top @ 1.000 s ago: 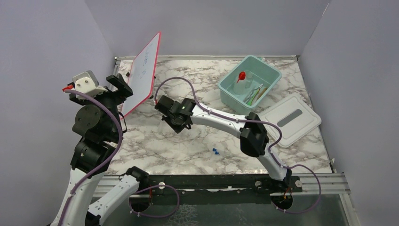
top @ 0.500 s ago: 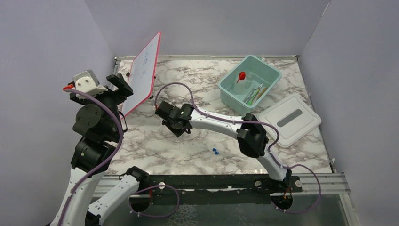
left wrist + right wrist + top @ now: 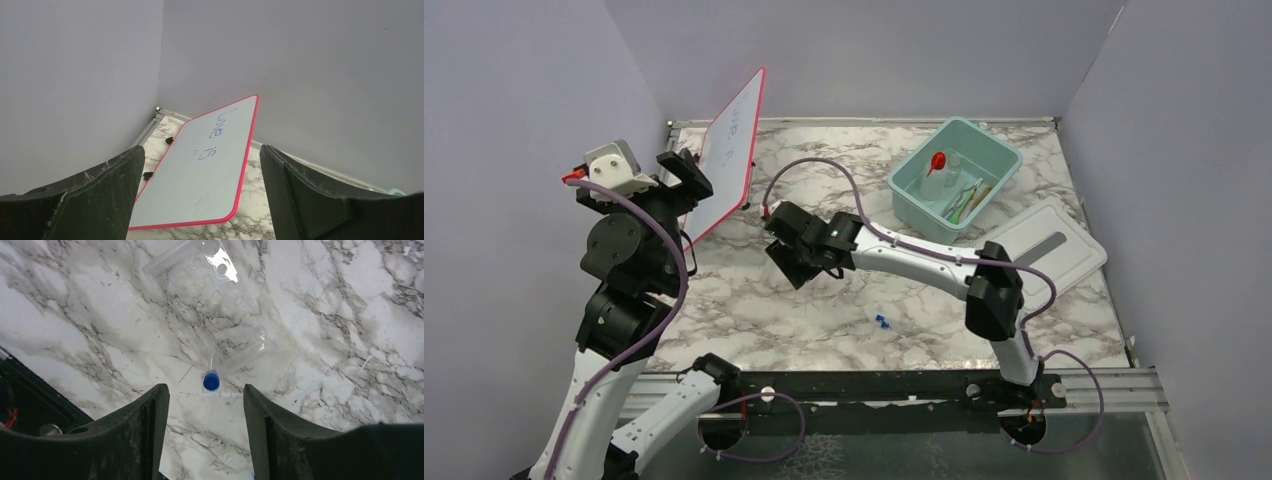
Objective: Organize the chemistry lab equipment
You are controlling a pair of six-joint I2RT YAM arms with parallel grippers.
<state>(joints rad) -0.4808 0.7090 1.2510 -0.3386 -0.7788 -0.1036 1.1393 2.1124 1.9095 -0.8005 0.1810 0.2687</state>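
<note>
Blue-capped tube (image 3: 211, 381) could skitter away if the right tool (image 3: 205, 396), spread wide and empty, clips its cap.

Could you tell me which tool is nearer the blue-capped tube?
Right. The right tool hovers near the tube; the left tool is far off, raised beside the whiteboard.

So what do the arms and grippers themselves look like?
The left arm and right arm have white links, black joint housings and a purple cable looped along them. The left gripper and right gripper have broad, matte black, scuffed wedge fingers. A white block with a red tab tops the left wrist.
</note>
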